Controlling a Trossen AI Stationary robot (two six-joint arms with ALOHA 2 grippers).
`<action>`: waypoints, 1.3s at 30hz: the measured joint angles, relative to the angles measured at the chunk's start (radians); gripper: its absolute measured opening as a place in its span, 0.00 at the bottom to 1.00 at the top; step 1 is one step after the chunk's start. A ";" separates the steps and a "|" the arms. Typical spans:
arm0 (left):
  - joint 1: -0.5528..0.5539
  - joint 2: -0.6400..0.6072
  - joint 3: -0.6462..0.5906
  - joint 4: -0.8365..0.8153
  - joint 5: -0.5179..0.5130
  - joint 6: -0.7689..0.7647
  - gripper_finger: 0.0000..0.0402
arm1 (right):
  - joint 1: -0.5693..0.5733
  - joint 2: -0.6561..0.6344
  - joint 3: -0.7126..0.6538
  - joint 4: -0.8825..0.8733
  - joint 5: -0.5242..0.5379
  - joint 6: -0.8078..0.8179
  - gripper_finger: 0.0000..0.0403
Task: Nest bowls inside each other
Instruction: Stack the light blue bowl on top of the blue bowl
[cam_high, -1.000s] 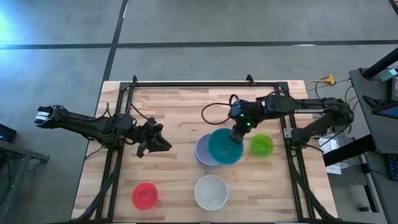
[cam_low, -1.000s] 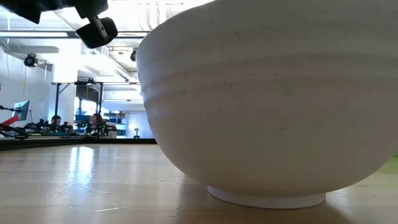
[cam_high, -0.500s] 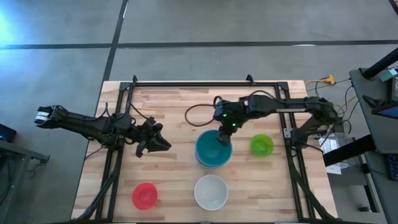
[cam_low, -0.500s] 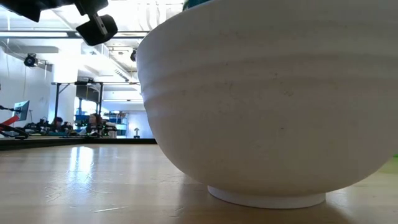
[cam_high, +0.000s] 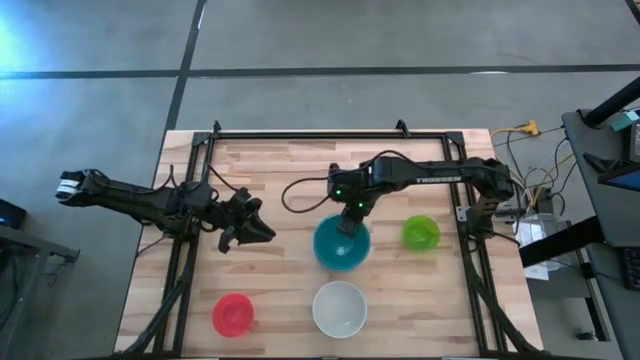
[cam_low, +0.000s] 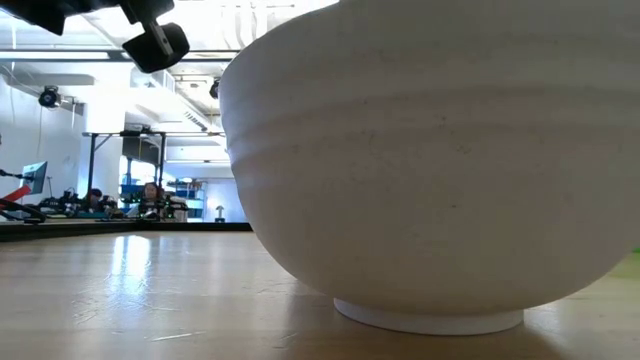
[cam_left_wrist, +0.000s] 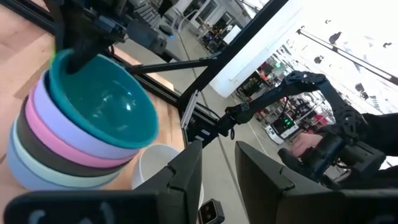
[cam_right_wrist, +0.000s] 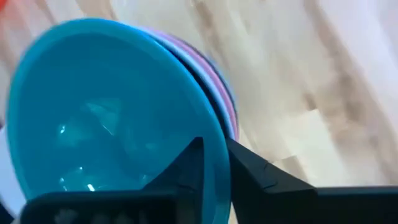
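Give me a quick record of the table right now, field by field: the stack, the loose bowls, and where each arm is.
stack: teal bowl on top; lavender, pink, dark and pale mint bowls show under it in the left wrist view
loose bowls: lime green bowl, white bowl, red bowl, each standing alone
right gripper: at the teal bowl's far rim, one finger inside and one outside
left gripper: waiting to the left of the stack, holding nothing
surface: wooden table

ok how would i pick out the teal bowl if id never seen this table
Start at the wooden table and find the stack of bowls near its middle. The teal bowl is the top one, with the right gripper at its rim. The red, white and lime bowls each sit alone.
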 joint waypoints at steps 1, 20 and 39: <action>0.000 0.000 0.000 0.000 0.000 0.000 0.20 | 0.000 0.000 0.006 -0.002 0.012 -0.002 0.16; 0.000 -0.004 -0.001 0.000 0.000 0.001 0.20 | -0.003 -0.002 0.191 -0.002 0.016 -0.105 0.27; 0.000 -0.002 -0.004 0.021 -0.001 0.001 0.20 | -0.005 -0.002 0.062 0.238 0.014 -0.107 0.02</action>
